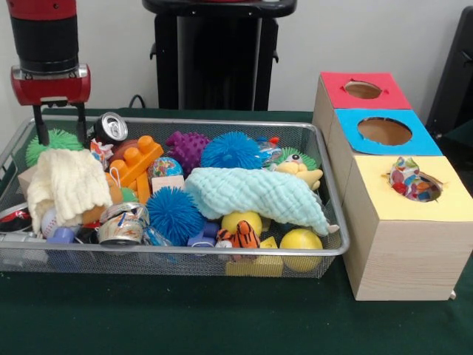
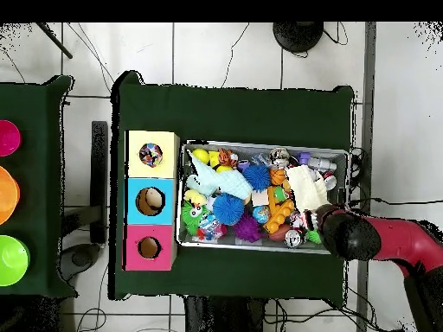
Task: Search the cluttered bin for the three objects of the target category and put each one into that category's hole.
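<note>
Counter with green cloth carries mesh bin full of toys, beside 3 boxes. End effector hangs over bin's corner, fingers spread, empty, above green spiky ball. 1 polka-dot wrapper sits in yellow box's hole.

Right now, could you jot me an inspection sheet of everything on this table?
Surface: green cloth, bare in front.
Job's things: mesh bin full; dotted wrapper in the yellow box's hole; another at the bin's back.
Clutter: blue spiky balls, cans, cloths, blocks.
Pincer: pincer open, empty, over the bin's corner.
Cables: on the floor.
Surroundings: coloured bowls on a side table.
</note>
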Action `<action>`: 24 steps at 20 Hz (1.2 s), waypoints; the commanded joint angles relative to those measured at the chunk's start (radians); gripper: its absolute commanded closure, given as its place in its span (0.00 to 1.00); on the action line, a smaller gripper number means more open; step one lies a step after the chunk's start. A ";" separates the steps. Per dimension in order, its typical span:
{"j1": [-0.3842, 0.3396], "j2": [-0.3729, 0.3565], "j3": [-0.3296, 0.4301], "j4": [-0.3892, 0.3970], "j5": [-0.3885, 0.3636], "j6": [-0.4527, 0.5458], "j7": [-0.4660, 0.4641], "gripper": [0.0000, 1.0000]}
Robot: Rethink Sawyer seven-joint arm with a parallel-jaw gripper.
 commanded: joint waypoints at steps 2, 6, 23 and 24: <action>0.018 0.000 0.043 -0.007 0.004 0.058 -0.131 0.00; 0.017 -0.016 0.037 0.037 0.003 0.040 -0.109 0.00; 0.034 0.019 -0.004 0.096 -0.036 -0.035 -0.023 0.00; 0.035 0.031 -0.008 0.093 -0.041 -0.042 -0.019 0.00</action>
